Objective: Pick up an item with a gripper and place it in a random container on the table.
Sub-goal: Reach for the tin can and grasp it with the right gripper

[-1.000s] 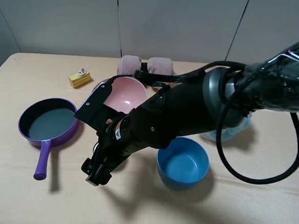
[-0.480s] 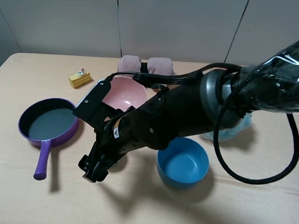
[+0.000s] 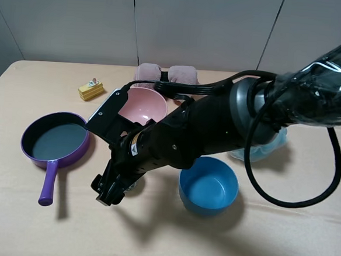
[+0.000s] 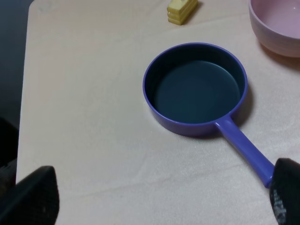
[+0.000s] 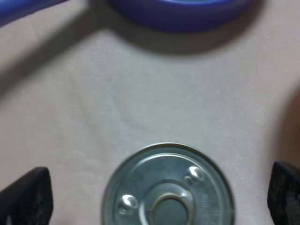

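- Exterior high view: the beige tabletop (image 3: pixel 29 223) carries everything, and the purple pan (image 3: pixel 57 139) lies toward its left side, empty, with its handle pointing at the near edge.
- The right arm (image 3: pixel 217 125), black and bulky with looped cables, reaches in from the far right and slants down toward the pan, crossing the middle of the tabletop.
- The pink bowl (image 3: pixel 145 106) stands right of the pan and farther back, apart from it, with the arm covering its near rim.
- The blue bowl (image 3: pixel 208 186) stands well right of the pan, level with the pan's handle, and is empty.
- Two pink pads (image 3: pixel 180 75) lie at the back edge, far beyond the pan.
- The right claw (image 3: pixel 108 193) hangs just right of the pan's handle, close over the tabletop.
- In the right wrist view its fingers (image 5: pixel 28 197) stand wide apart, with the can between them and bare tabletop on either side of it.
- The left claw (image 4: pixel 157 197) is spread just as wide and holds nothing; in the left wrist view the whole pan lies ahead of it.
- The can (image 5: pixel 168 185) stands upright on the tabletop near the pan, on the handle's right, not touching it, silver lid up.
- The yellow block (image 3: pixel 90 89) sits beyond the pan, toward the back.
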